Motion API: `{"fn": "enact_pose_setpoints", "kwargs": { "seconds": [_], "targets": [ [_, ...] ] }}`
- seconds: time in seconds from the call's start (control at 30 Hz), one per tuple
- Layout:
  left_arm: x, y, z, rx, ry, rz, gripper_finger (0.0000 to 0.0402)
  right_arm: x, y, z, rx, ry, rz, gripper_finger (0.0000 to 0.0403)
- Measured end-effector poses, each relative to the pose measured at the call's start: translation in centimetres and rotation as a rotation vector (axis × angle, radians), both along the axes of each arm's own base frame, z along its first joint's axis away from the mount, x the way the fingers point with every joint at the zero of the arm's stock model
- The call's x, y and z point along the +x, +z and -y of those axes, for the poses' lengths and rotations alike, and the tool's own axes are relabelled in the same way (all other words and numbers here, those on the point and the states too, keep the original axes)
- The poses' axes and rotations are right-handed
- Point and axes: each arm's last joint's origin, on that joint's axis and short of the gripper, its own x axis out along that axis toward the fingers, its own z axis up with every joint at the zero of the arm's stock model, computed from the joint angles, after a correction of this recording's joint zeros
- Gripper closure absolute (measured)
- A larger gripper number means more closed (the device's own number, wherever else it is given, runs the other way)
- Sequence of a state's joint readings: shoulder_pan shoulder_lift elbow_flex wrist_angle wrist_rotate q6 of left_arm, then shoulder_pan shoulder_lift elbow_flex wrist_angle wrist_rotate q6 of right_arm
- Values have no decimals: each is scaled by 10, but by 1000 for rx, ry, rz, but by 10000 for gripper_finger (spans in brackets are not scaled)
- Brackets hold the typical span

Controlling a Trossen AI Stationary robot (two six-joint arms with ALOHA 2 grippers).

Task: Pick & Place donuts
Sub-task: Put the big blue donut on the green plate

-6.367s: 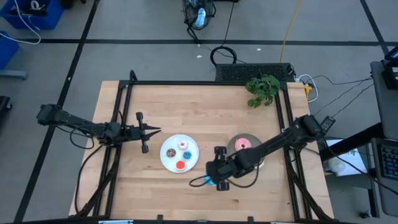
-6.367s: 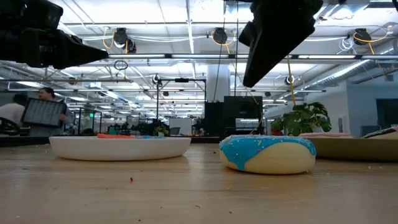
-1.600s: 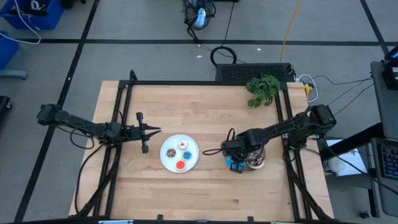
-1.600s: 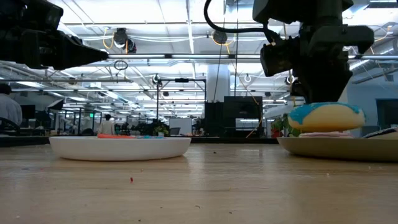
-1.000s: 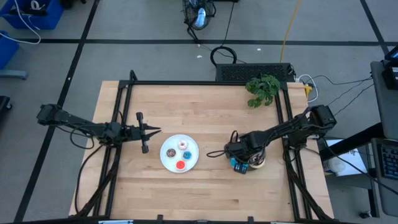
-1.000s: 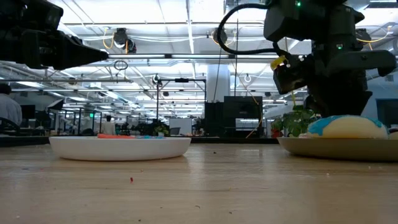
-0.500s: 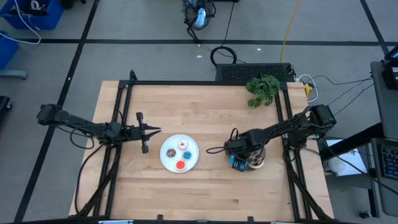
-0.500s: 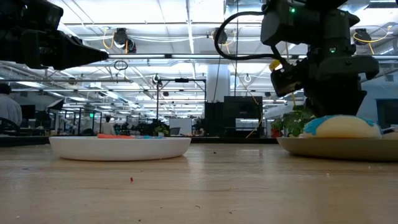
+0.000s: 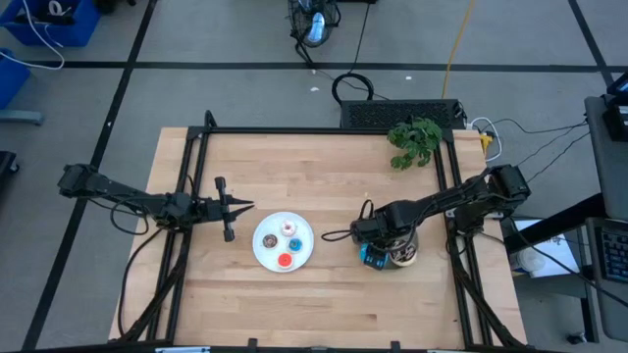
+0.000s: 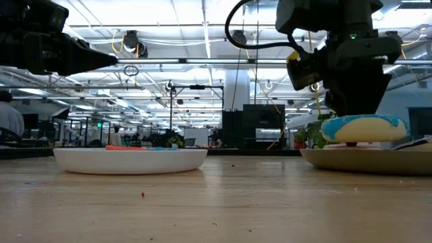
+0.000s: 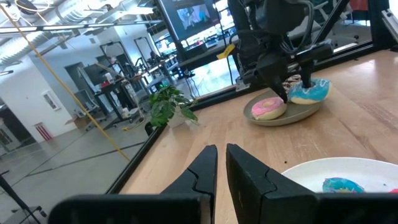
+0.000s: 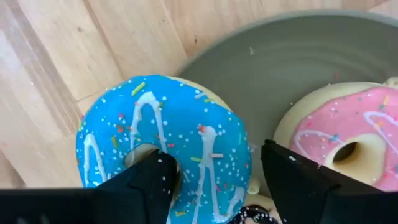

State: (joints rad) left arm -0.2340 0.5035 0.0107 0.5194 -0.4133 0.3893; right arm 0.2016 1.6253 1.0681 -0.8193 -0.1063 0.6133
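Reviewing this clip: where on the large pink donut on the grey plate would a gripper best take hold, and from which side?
Probably from above, one finger in the hole and one outside the ring. The pink donut lies flat on the grey plate with its hole facing up. Choose the ring section facing away from the blue donut, which the right gripper holds that same way, close beside it.

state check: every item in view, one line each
Blue donut: in the right gripper, at the grey plate's edge.
Pink donut: lying on the grey plate.
White plate: holds the small donuts.
Left gripper: shut, idle beside the white plate.
Plant: at the table's far edge.
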Motion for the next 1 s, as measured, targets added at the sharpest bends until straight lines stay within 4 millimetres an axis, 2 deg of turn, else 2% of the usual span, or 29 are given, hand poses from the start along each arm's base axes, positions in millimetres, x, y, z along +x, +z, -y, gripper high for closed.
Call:
{"fn": "enact_pose_setpoints", "kwargs": {
  "seconds": [0.3, 0.43, 0.73, 1.0],
  "targets": [
    [0, 0, 0, 0, 0, 0, 360, 0, 0, 1, -33, 15, 5, 181],
    [0, 0, 0, 0, 0, 0, 360, 0, 0, 2, -51, 13, 2, 154],
    [0, 0, 0, 0, 0, 0, 360, -8, 0, 2, -36, 10, -82, 65],
    [0, 0, 0, 0, 0, 0, 360, -8, 2, 6, -16, 12, -73, 50]
  ]
}}
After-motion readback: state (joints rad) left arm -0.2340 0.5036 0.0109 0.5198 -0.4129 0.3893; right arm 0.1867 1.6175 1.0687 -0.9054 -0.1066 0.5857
